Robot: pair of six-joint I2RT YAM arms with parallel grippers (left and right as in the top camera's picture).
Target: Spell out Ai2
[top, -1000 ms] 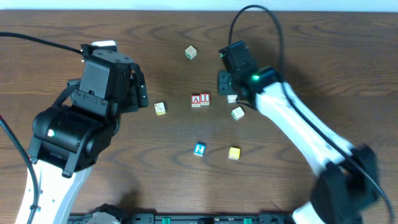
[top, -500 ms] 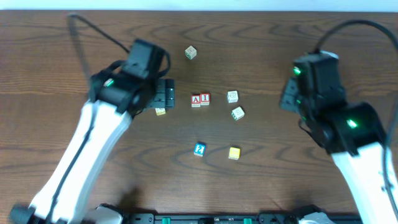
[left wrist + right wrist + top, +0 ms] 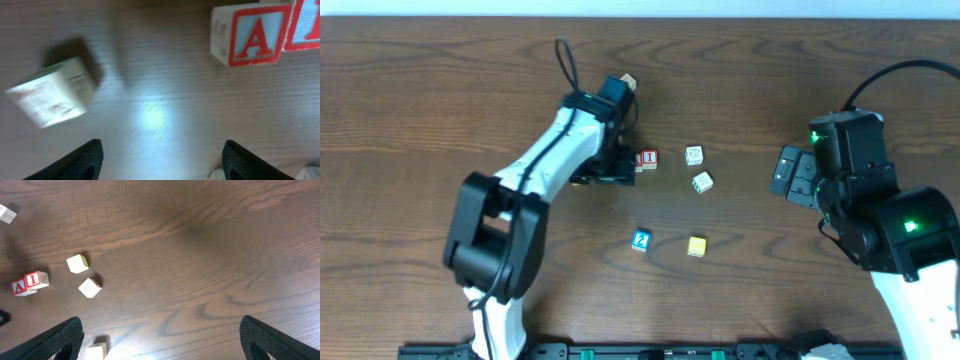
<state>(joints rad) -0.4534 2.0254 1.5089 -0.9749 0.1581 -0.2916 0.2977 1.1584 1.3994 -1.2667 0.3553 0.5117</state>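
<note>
Ai2 is 2 letters in! The red-framed A cube (image 3: pixel 252 35) and I cube (image 3: pixel 649 158) sit touching mid-table, reading "AI". The blue 2 cube (image 3: pixel 640 240) lies well apart toward the front, near a yellow cube (image 3: pixel 696 245), so it has yet to join after the I. The left gripper (image 3: pixel 162 150) hovers by the A, jaws apart and empty. The right gripper (image 3: pixel 160 325) hangs spread wide, holding nothing.

My left wrist view is soft: the "A" cube (image 3: pixel 255 37) is slightly smeared, and the cream cube (image 3: pixel 50 95) to its left streaks with motion blur against a dark shadow. A pale glare lies on the wood below and left of the "A" cube, and my left fingertips (image 3: pixel 80 160) are dark, unfocused shapes. The overhead view is evenly bright and sharp except for the moving left arm, which is blurred.
</note>
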